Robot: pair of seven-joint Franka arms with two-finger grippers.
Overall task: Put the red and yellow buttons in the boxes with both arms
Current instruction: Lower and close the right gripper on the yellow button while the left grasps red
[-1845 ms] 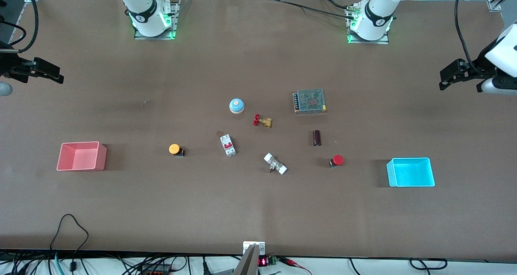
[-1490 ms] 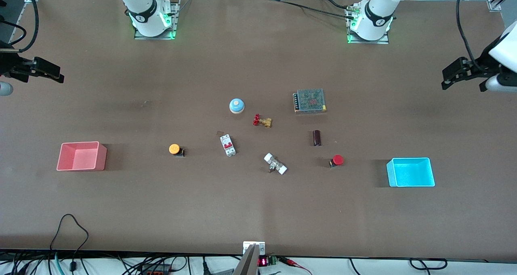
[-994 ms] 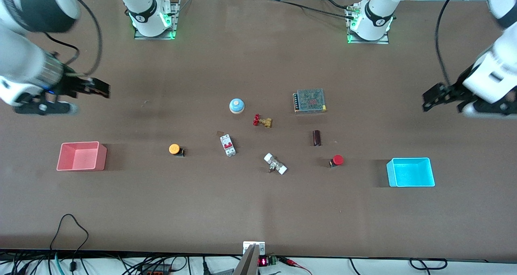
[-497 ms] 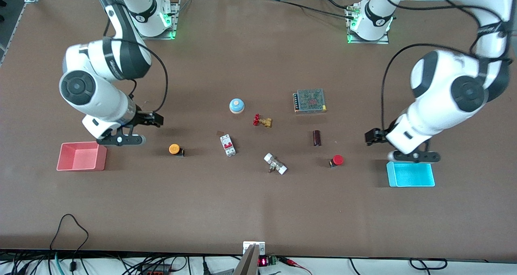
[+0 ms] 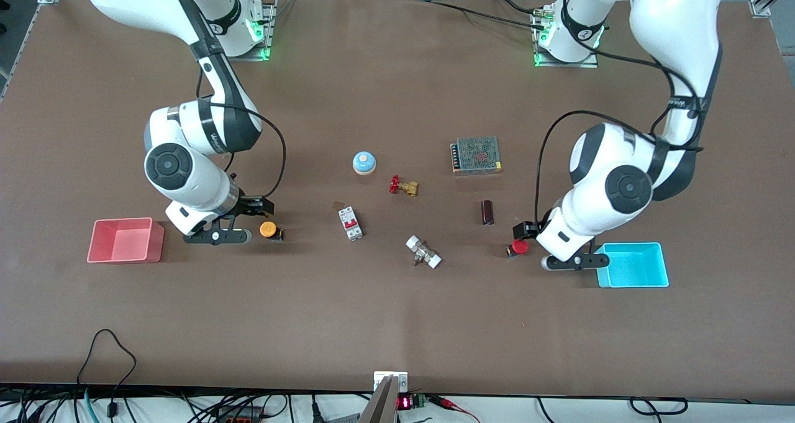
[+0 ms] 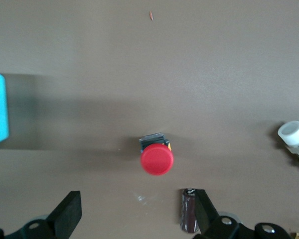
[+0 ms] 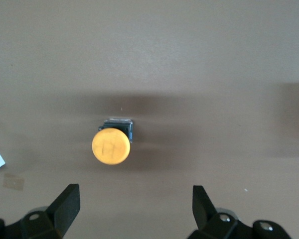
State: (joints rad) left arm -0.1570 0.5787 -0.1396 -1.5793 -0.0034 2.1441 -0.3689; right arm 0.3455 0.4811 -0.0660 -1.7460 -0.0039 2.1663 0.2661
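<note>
Hovering with fingers spread, the right gripper (image 5: 251,209) sits just over the yellow button (image 5: 268,228) near the pink box (image 5: 126,240), while the left gripper (image 5: 523,230), also spread, hangs over the red button (image 5: 519,246) beside the cyan box (image 5: 632,264) on the desk (image 5: 397,323).

Blue-domed button (image 5: 364,162), red-handled brass valve (image 5: 403,186), meshed power supply (image 5: 476,154). Nearer the camera: circuit breaker (image 5: 350,223), dark cylinder (image 5: 487,212), white-capped fitting (image 5: 423,252).

brown table (image 5: 397,323), buttons (image 5: 268,228), boxes (image 5: 127,240)

Red button (image 5: 520,246), orange-yellow button (image 5: 268,228); pink-red box (image 5: 99,249), cyan box (image 5: 662,265); brown table (image 5: 397,323).
</note>
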